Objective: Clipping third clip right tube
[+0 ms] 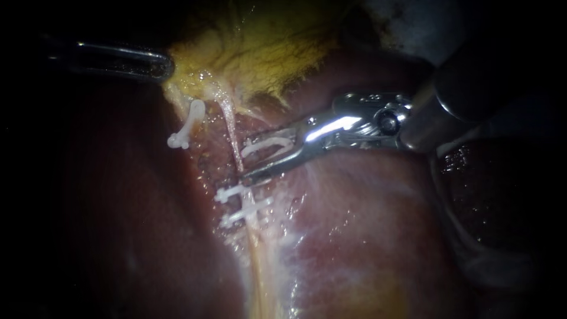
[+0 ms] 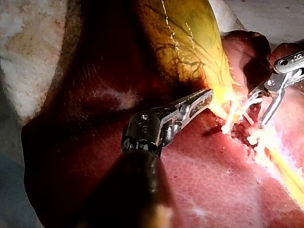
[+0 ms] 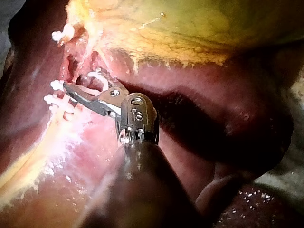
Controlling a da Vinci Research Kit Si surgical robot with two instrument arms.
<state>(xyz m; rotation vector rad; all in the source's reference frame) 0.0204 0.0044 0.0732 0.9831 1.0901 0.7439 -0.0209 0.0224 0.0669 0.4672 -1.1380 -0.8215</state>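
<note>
The right tube (image 1: 232,131) runs down from the yellow gallbladder (image 1: 260,47) over the liver (image 1: 366,224). Two white clips (image 1: 233,192) (image 1: 245,212) cross it lower down. My right instrument (image 1: 245,162) comes in from the upper right. Its jaws stand apart with a white clip (image 1: 269,144) held between them, and their tips reach the right tube just above the two set clips. In the right wrist view those jaws (image 3: 78,80) lie beside the set clips (image 3: 56,85). My left instrument (image 1: 167,66) is shut on the gallbladder's lower end (image 2: 216,102).
Another white clip (image 1: 188,125) sits on the thin left tube below my left instrument's tip. A dark liver lobe (image 1: 490,195) lies under my right shaft. Pale cloth (image 2: 28,47) borders the liver in the left wrist view.
</note>
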